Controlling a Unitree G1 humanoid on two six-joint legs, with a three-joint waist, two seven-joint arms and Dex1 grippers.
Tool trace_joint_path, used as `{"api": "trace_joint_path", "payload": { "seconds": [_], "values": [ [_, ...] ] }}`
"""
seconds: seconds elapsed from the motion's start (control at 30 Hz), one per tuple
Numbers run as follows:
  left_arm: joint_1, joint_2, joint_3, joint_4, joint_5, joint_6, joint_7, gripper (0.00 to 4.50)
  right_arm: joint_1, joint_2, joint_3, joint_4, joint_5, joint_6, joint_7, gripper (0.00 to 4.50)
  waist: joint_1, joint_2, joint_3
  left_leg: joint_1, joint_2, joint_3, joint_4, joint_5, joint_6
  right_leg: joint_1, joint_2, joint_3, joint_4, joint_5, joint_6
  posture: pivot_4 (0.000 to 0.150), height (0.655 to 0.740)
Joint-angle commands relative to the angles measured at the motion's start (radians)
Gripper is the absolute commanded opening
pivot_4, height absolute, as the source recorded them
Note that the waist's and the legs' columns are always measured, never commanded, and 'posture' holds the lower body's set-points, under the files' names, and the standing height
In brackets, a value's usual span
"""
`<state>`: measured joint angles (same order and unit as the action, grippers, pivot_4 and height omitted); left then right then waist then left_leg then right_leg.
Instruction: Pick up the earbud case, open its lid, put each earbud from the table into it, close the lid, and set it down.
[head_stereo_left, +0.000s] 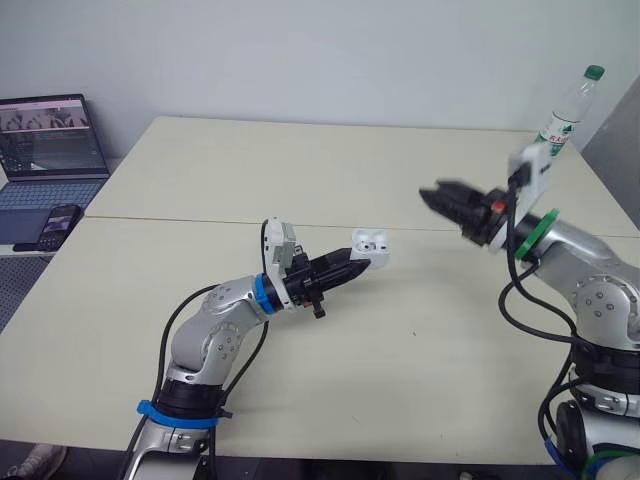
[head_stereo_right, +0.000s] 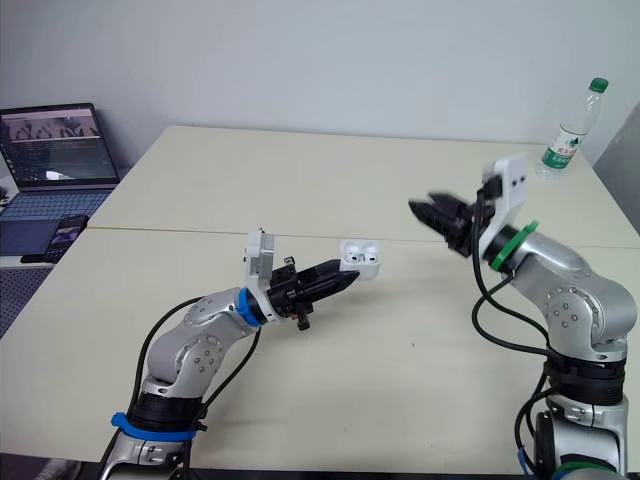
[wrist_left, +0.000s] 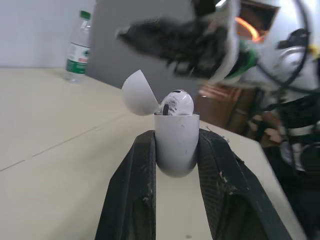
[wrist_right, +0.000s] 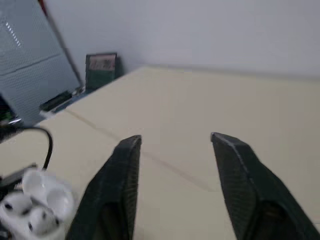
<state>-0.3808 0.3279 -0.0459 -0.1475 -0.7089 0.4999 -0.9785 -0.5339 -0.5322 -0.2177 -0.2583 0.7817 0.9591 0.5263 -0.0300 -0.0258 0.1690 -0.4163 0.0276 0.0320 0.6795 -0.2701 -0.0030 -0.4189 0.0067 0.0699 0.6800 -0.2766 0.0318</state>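
As left pincer (head_stereo_left: 358, 267) grips earbud case (head_stereo_left: 371, 243), lid (wrist_left: 137, 94) raised

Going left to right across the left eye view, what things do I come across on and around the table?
laptop → left gripper clamped on the open earbud case → right gripper, fingers apart → water bottle

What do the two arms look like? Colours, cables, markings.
Both are silver-grey with rounded joint housings, looping black cables and a white wrist camera block. Left arm: blue wrist ring, blue band near its base. Right arm: green wrist ring, orange patch at the wrist. Left gripper and right gripper: two black textured fingers each.
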Motion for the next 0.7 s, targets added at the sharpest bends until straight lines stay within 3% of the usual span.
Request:
{"api": "trace_joint_path", "payload": {
  "seconds": [0.03, 0.1, 0.13, 0.33, 0.7],
  "values": [
    [-0.021, 0.025, 0.013, -0.044, -0.088, 0.066, -0.069, 0.80, -0.005, -0.029, 0.018, -0.007, 0.091, 0.063, 0.102, 0.82, -0.001, 0.000, 0.000, 0.000, 0.000, 0.000, 0.000, 0.000, 0.000, 0.000, 0.000, 0.000, 0.000, 0.000, 0.000, 0.150, 0.7400],
    [-0.023, 0.039, 0.010, -0.047, -0.106, 0.095, -0.088, 0.80, -0.009, -0.038, 0.027, 0.001, 0.128, 0.100, 0.138, 0.07, -0.003, 0.000, 0.000, 0.000, 0.000, 0.000, 0.000, 0.000, 0.000, -0.001, 0.000, 0.000, 0.000, 0.000, 0.000, 0.150, 0.7400],
    [-0.024, 0.045, 0.008, -0.048, -0.108, 0.104, -0.094, 0.80, -0.010, -0.042, 0.033, 0.001, 0.140, 0.106, 0.155, 0.02, -0.003, 0.000, 0.000, 0.001, 0.001, 0.000, 0.000, 0.000, 0.000, 0.000, 0.000, 0.000, 0.000, 0.000, 0.000, 0.150, 0.7400],
    [-0.019, 0.057, 0.002, -0.050, -0.106, 0.128, -0.107, 0.80, -0.033, -0.054, 0.042, -0.018, 0.234, 0.169, 0.211, 0.02, -0.002, 0.000, 0.000, 0.001, 0.001, -0.001, 0.000, 0.000, 0.000, 0.000, 0.002, -0.001, 0.001, 0.000, 0.000, 0.150, 0.7400],
    [-0.014, 0.048, -0.007, -0.060, -0.104, 0.123, -0.111, 0.80, -0.039, -0.083, 0.089, -0.039, 0.254, 0.207, 0.218, 0.02, -0.002, 0.000, 0.000, 0.000, 0.001, -0.001, 0.000, 0.000, 0.000, 0.000, 0.001, -0.001, 0.001, 0.000, 0.000, 0.150, 0.7400]
  ]
}}
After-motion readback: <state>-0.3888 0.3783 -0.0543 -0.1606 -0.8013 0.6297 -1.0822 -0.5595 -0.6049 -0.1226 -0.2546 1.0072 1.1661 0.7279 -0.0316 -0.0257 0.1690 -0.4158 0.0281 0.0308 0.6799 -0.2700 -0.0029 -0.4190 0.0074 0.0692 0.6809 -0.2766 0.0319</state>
